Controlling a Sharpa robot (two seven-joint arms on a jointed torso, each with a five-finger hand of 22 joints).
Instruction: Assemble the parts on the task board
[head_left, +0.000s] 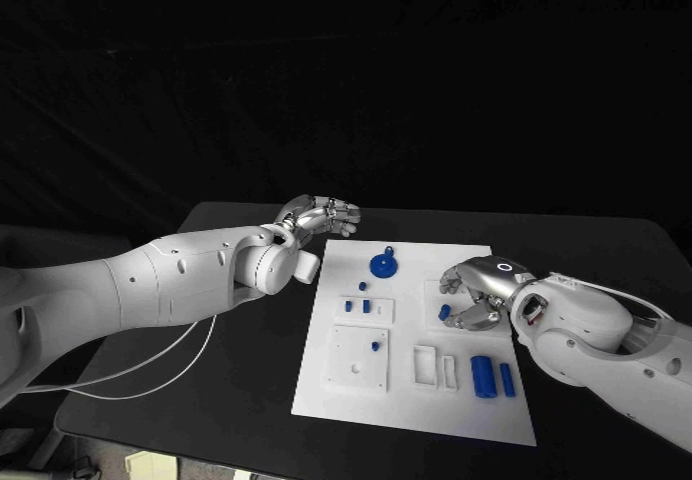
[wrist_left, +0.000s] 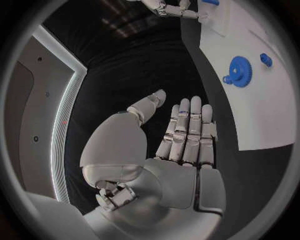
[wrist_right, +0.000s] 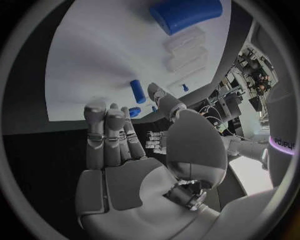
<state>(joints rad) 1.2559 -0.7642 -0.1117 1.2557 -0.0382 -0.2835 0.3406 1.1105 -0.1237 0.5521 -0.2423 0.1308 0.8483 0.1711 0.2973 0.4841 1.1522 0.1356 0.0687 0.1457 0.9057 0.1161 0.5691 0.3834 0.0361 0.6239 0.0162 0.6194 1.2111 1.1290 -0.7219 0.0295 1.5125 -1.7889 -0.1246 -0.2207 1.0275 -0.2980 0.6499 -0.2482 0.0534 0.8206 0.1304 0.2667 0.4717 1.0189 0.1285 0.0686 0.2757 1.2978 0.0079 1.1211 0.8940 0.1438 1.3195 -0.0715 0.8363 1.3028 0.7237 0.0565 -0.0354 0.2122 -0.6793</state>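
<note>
Board (head_left: 418, 400): white, flat on tabletop (head_left: 216, 400), blue parts on it.
Left hand (head_left: 320, 216): empty, fingers straight, beside board.
Right hand (head_left: 472, 292): empty, fingers apart, above board.

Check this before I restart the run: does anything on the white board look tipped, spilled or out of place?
Nothing stands out. The white rectangular task board lies flat on the black table, the blue gear-shaped part and two blue cylinders rest on it, and nothing has spilled onto the table.

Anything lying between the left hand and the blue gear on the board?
Nothing: in the head view, bare white board separates the left hand from the blue gear. The left wrist view agrees.
</note>
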